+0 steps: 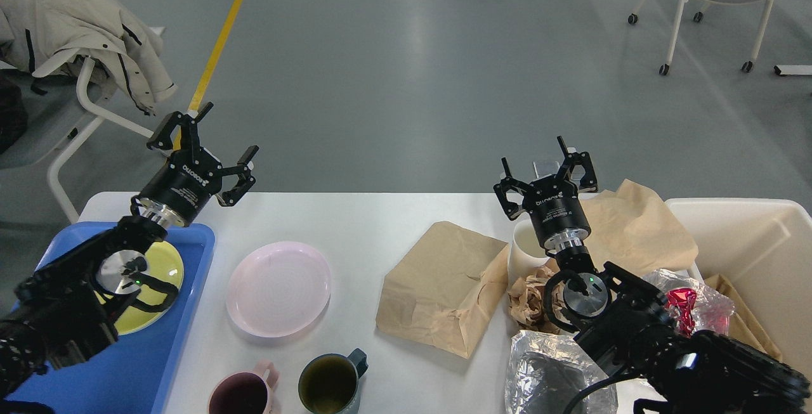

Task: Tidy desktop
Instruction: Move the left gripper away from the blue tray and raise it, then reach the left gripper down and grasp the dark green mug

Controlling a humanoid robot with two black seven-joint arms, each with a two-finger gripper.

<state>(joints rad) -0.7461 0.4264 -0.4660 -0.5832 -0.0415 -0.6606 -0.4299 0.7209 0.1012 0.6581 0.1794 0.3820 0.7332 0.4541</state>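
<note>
The white desktop (pixel 355 217) holds a pink plate (pixel 280 288), a pink mug (pixel 244 394), a dark teal mug (pixel 330 383), a flat brown paper bag (pixel 444 284), a white paper cup (pixel 525 250), crumpled brown paper (pixel 528 300) and a foil bag (pixel 552 373). My left gripper (pixel 217 133) is open and empty, raised above the table's far left corner. My right gripper (pixel 534 153) is open and empty, raised above the white cup at the far edge.
A blue tray (pixel 120 369) at the left holds a yellow plate (pixel 155 274). A cream bin (pixel 748 236) at the right holds brown paper and a clear wrapper with a red item (pixel 682 306). Another brown paper bag (pixel 641 227) lies by the bin. Chairs stand on the floor beyond.
</note>
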